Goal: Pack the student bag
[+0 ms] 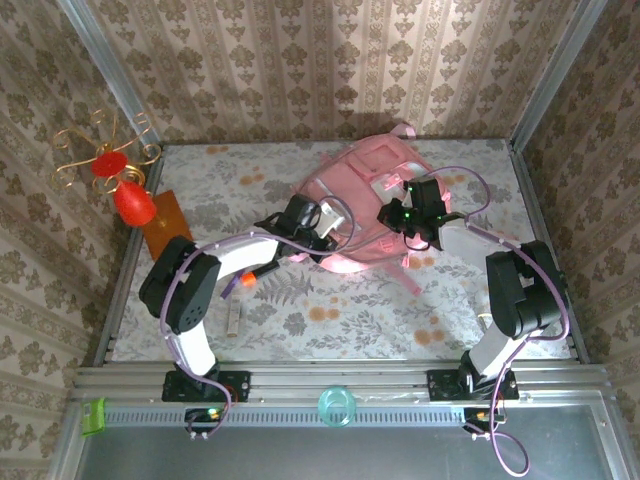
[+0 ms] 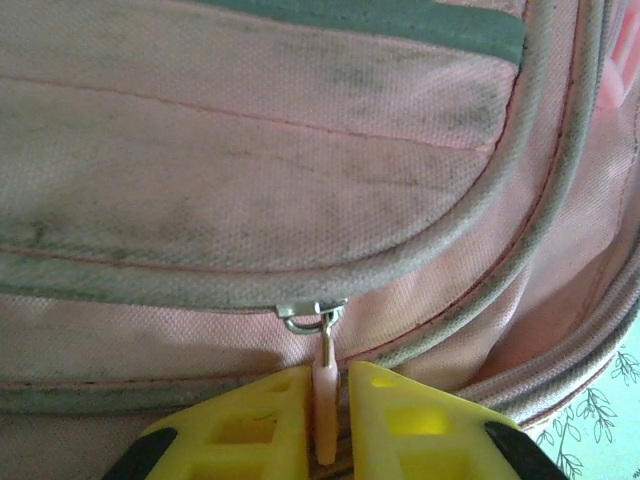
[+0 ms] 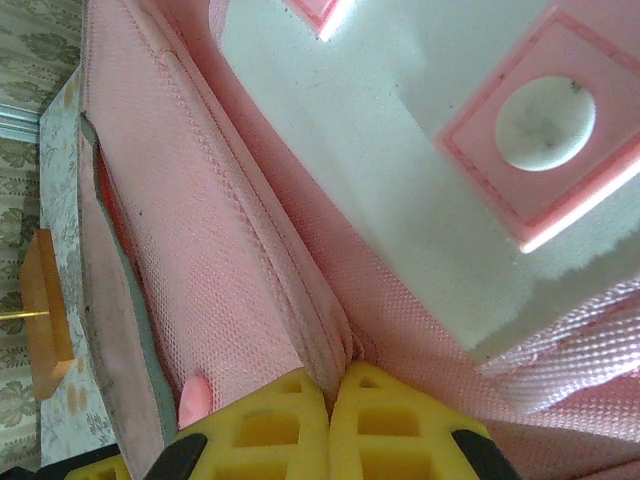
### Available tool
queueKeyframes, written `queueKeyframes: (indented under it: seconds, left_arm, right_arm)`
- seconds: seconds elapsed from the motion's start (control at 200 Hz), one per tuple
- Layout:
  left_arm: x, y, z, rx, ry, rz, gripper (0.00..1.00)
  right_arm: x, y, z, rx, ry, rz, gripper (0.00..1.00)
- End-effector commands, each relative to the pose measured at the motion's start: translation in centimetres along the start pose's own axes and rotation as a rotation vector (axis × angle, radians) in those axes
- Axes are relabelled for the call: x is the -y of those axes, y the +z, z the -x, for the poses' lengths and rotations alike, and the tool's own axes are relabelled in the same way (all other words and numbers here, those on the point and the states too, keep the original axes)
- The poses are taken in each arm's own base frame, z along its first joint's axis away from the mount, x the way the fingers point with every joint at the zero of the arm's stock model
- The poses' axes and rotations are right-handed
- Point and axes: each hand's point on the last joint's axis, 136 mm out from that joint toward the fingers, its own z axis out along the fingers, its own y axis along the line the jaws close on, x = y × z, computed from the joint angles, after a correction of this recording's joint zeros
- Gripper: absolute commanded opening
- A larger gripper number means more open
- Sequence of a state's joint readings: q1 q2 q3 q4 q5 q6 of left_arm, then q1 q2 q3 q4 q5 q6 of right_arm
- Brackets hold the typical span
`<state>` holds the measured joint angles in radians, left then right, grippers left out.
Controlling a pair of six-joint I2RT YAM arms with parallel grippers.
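Student bag (image 1: 365, 200) — lying far-centre on the floral-print table (image 1: 400, 310), damask-papered walls (image 1: 300, 70) around. My left gripper (image 2: 327, 405) is part open around its zip pull (image 2: 326, 380); my right gripper (image 3: 330, 410) is clamping a pink seam fold (image 3: 335, 350).

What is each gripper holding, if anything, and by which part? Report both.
Left gripper holds nothing yet; its fingers are part open around the tab of the student bag's pink zipper pull. Right gripper is shut on the bag's fabric at a seam fold.
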<state>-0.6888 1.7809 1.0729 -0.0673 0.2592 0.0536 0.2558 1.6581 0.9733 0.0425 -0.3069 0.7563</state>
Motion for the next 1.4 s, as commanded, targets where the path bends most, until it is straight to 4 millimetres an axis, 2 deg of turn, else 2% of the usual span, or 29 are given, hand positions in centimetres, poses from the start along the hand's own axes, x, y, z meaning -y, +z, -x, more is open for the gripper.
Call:
queueKeyframes:
  seconds: [0.0, 0.075, 0.16, 0.23, 0.365, 0.485, 0.615, 0.865, 0.935, 0.97, 1.045, 1.14, 1.295, 1.395]
  left_arm:
    - [0.0, 0.9, -0.7, -0.045, 0.013, 0.006, 0.18]
    - [0.0, 1.1, -0.7, -0.051, 0.014, 0.002, 0.13]
    - [0.1, 1.0, -0.5, -0.039, 0.010, -0.004, 0.00]
    - [0.6, 0.5, 0.0, -0.011, 0.010, -0.026, 0.00]
    - [1.9, -1.2, 1.3, 0.090, -0.015, -0.110, 0.00]
    - [3.0, -2.1, 1.8, 0.120, -0.016, -0.155, 0.00]
    - [4.2, -2.5, 2.0, 0.129, 0.003, -0.174, 0.00]
    - [5.5, -2.2, 2.1, 0.124, 0.019, -0.193, 0.00]
    - [5.9, -2.3, 2.0, 0.119, 0.029, -0.193, 0.00]
    - [6.1, -2.2, 1.8, 0.114, 0.039, -0.197, 0.00]
    - [6.1, -2.1, 1.4, 0.095, 0.056, -0.177, 0.00]
    - [4.2, -2.3, 0.3, 0.044, 0.075, -0.065, 0.00]
    - [0.8, -3.4, -1.4, -0.032, 0.107, 0.093, 0.00]
    - [-0.6, -4.4, -1.3, -0.018, 0.092, 0.123, 0.00]
  right_arm:
    - [-3.3, -0.3, -0.5, -0.014, -0.044, 0.109, 0.00]
    - [-3.4, -0.4, -0.5, -0.015, -0.051, 0.108, 0.00]
    - [-2.9, -0.5, -0.6, -0.016, -0.063, 0.086, 0.00]
    - [-2.4, -0.7, -0.7, -0.013, -0.073, 0.061, 0.00]
    - [-2.7, -1.7, -1.3, -0.002, -0.064, 0.082, 0.31]
    - [-3.4, -2.9, -2.5, 0.000, -0.074, 0.087, 0.44]
    - [-3.4, -3.1, -4.0, 0.005, -0.050, 0.080, 0.50]
    - [-2.6, -1.5, -4.8, -0.005, -0.003, 0.031, 0.56]
    - [-2.6, -1.2, -4.9, 0.008, 0.024, 0.045, 0.55]
    - [-2.8, -1.0, -4.8, 0.015, 0.037, 0.057, 0.51]
    - [-3.0, -0.9, -4.5, 0.027, 0.038, 0.069, 0.25]
    - [-2.1, -1.6, -4.2, 0.029, -0.030, 0.006, 0.00]
    - [0.8, -3.6, -4.4, -0.050, -0.128, -0.051, 0.00]
    - [2.7, -4.8, -4.5, -0.125, -0.170, -0.071, 0.00]
